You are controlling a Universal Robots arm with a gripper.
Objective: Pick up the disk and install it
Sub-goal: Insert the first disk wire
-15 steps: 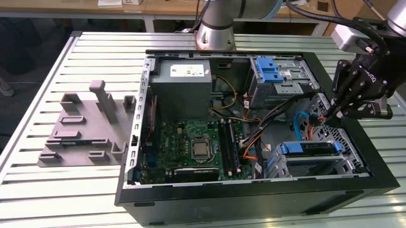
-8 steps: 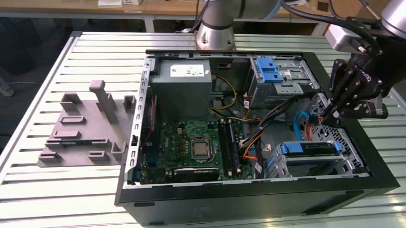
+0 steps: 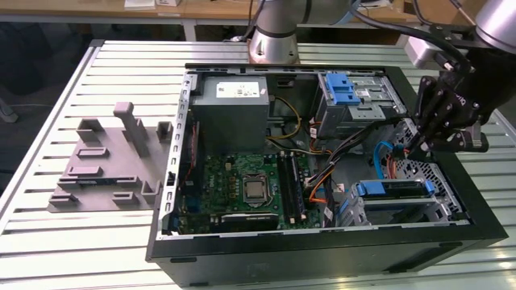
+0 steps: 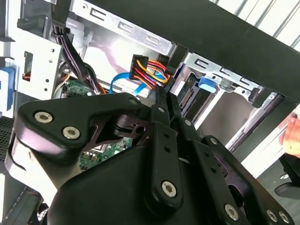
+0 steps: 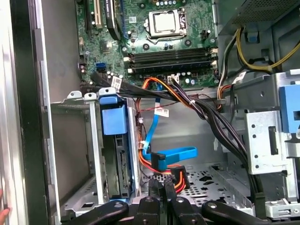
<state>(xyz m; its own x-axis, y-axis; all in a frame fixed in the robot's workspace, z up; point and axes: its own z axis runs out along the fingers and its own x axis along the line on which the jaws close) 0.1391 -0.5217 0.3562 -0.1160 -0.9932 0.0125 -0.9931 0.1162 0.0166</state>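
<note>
Exterior view: the tool hangs inside the open computer case on the bench; the disk sits in the lower drive cage.
Second wrist view: tool fingers pressed together on the power connector.
First wrist view: disk stands in its bay beside the blue cable.

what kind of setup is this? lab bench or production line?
Looks like a lab or workshop bench, not a line: one open PC case lies on a slatted metal table beside a grey fixture, with wooden desks behind.
</note>
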